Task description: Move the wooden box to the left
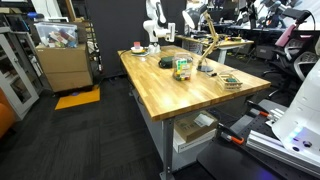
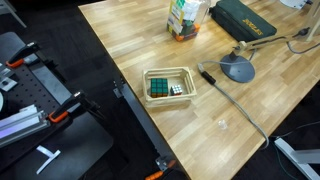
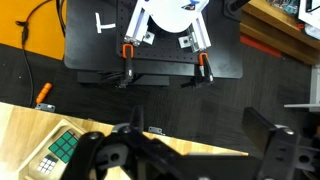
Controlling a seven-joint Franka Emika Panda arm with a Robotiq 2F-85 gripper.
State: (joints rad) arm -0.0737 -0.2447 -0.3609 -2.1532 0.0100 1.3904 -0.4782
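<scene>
Wooden box (image 2: 168, 86) near seemingly open claw (image 3: 195, 150)

In an exterior view, the table (image 1: 170, 92) seen from afar, corner-on; in an exterior view, the wooden box (image 2: 168, 71) from close overhead. Wrist view looks down over the table edge, wooden box at 7 o'clock.

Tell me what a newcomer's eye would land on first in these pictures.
The butcher-block table dominates both exterior views. Near its edge sits the low wooden box holding a colourful puzzle cube, with a round-based desk lamp beside it. In the wrist view the gripper hangs open above the table edge.
</scene>
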